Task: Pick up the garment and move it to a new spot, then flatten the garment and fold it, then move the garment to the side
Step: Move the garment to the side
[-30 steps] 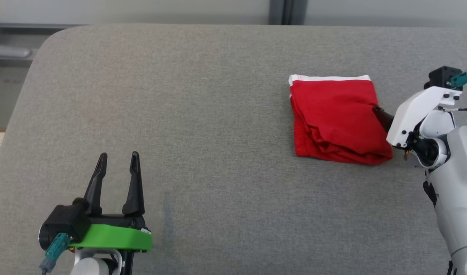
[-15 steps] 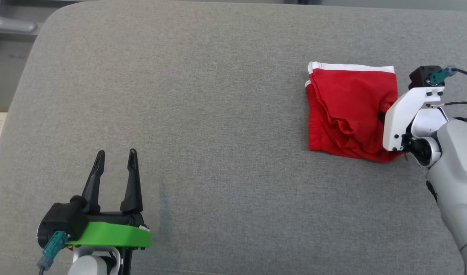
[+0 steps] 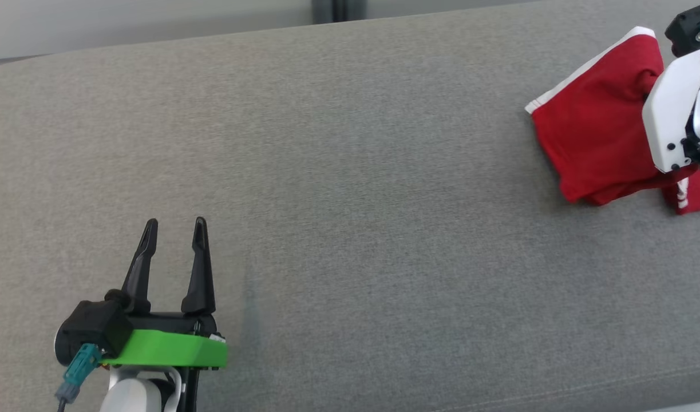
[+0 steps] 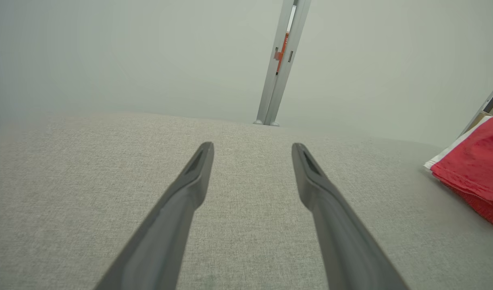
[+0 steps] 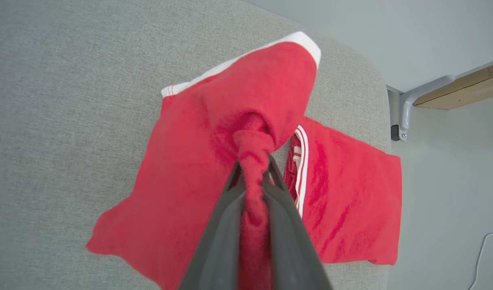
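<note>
Two grippers logged, left to right. Left gripper (image 3: 175, 223): long dark tapered fingers spread wide, touching nothing, over the grey woven-cloth surface (image 3: 350, 143). Far right of that surface, near its edge: red knit garment (image 3: 596, 137) with a white-banded hem, lifted with its sides hanging, another lying folded beside it. Right gripper (image 5: 254, 171): fingers pressed together, pinching a bunched twist of the garment.

Left gripper (image 3: 175, 222) has long tapering black fingers (image 3: 199, 269), a green plate (image 3: 166, 349) and teal cable plug (image 3: 78, 369); the right wrist shell (image 3: 667, 114) is white, seemingly dark-screwed.
</note>
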You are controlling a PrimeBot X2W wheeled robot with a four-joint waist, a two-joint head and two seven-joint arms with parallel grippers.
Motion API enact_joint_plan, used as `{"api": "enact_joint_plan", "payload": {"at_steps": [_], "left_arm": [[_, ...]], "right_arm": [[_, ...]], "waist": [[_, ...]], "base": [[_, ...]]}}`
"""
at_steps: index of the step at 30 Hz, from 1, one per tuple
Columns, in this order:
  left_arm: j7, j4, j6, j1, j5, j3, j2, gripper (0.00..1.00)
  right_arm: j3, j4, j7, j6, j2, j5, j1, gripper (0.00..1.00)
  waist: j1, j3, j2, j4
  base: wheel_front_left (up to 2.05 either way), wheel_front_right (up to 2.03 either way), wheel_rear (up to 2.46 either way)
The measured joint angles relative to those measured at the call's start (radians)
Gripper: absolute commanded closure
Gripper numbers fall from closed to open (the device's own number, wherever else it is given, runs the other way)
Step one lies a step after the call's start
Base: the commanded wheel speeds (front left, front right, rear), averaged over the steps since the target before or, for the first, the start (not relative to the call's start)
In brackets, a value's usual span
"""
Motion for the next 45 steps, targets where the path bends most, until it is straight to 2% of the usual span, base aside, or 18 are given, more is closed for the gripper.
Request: {"api": "enact_joint_plan", "payload": {"at_steps": [5, 10, 17, 23, 25, 33, 41, 45], "left_arm": [[0.000, -0.005, 0.000, -0.035, 0.001, -0.019, 0.018, 0.00], [0.000, -0.006, 0.000, -0.059, 0.000, -0.030, 0.048, 0.00], [0.000, -0.024, 0.000, -0.098, -0.001, -0.038, 0.082, 0.00], [0.000, -0.059, 0.000, -0.113, 0.005, -0.025, 0.100, 0.00], [0.000, -0.064, 0.000, -0.115, 0.006, -0.024, 0.106, 0.00], [0.000, -0.063, 0.000, -0.120, 0.007, -0.016, 0.099, 0.00], [0.000, -0.026, 0.000, -0.074, -0.006, 0.003, 0.063, 0.00], [0.000, -0.002, 0.000, -0.033, -0.012, 0.023, 0.049, 0.00]], "right_arm": [[0.008, 0.017, -0.075, 0.000, -0.068, -0.012, -0.003, 1.00], [-0.002, 0.066, -0.208, 0.000, -0.122, -0.072, -0.015, 1.00], [0.008, 0.138, -0.359, 0.000, -0.225, -0.180, -0.018, 1.00], [-0.086, 0.230, -0.452, 0.000, -0.254, -0.220, -0.003, 1.00], [-0.114, 0.256, -0.478, 0.000, -0.253, -0.247, 0.009, 0.00], [-0.223, 0.293, -0.606, 0.000, -0.202, -0.384, 0.049, 0.00], [-0.338, 0.193, -0.769, 0.000, -0.059, -0.402, 0.151, 0.00], [-0.363, 0.076, -0.805, 0.000, 0.042, -0.377, 0.253, 0.00]], "waist": [[0.0000, 0.015, 0.0000, -0.076], [0.0000, 0.066, 0.0000, -0.110], [0.0000, 0.157, 0.0000, -0.107], [0.0001, 0.228, 0.0000, -0.078], [0.0001, 0.245, 0.0000, -0.068], [0.0001, 0.248, 0.0000, -0.027], [0.0001, 0.148, 0.0000, -0.019], [0.0001, 0.080, -0.0001, -0.015]], "base": [[0.00, 0.00, 0.00], [0.00, 0.00, 0.00], [0.00, 0.00, 0.00], [0.00, 0.00, 0.00], [0.00, 0.00, 0.00], [0.00, 0.00, 0.00], [0.00, 0.00, 0.00], [0.00, 0.00, 0.00]]}}
